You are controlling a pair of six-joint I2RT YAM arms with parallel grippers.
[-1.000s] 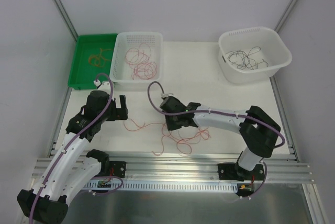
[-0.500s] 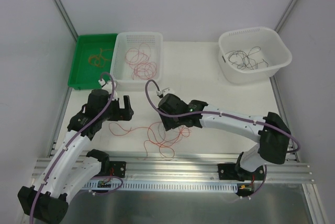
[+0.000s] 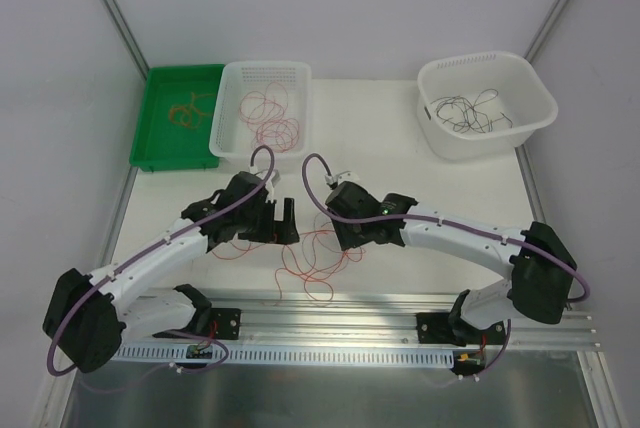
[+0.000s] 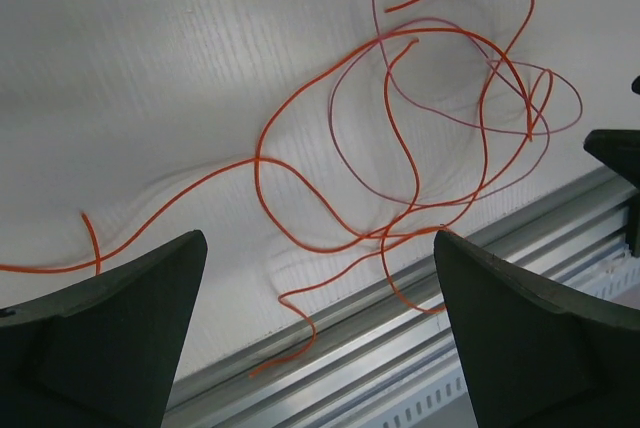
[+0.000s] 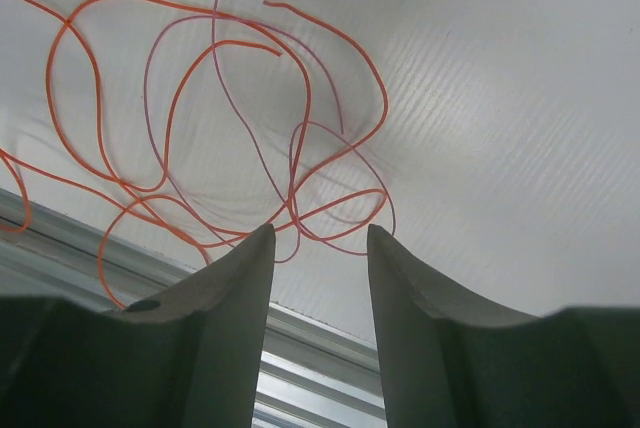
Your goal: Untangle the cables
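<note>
A loose tangle of thin red cables [image 3: 303, 266] lies on the white table near the front edge, between my two grippers. My left gripper [image 3: 289, 225] hovers at the tangle's left side with its jaws wide open and empty. In the left wrist view the cables [image 4: 400, 148] loop ahead of the open left gripper [image 4: 318, 240]. My right gripper [image 3: 347, 244] stands at the tangle's right side. In the right wrist view the right gripper [image 5: 320, 230] is open with nothing between its fingers, and the cables [image 5: 250, 118] lie just beyond the tips.
At the back stand a green tray [image 3: 160, 133] with orange-tan wires, a white basket [image 3: 300, 138] with red wires and a white tub [image 3: 530, 118] with black wires. An aluminium rail [image 3: 330, 310] runs along the front edge, and cable ends reach it [image 4: 290, 358].
My left arm has swung right, bringing its gripper up to the tangle. The right gripper dragged the tangle left, then moved a little right off it.
</note>
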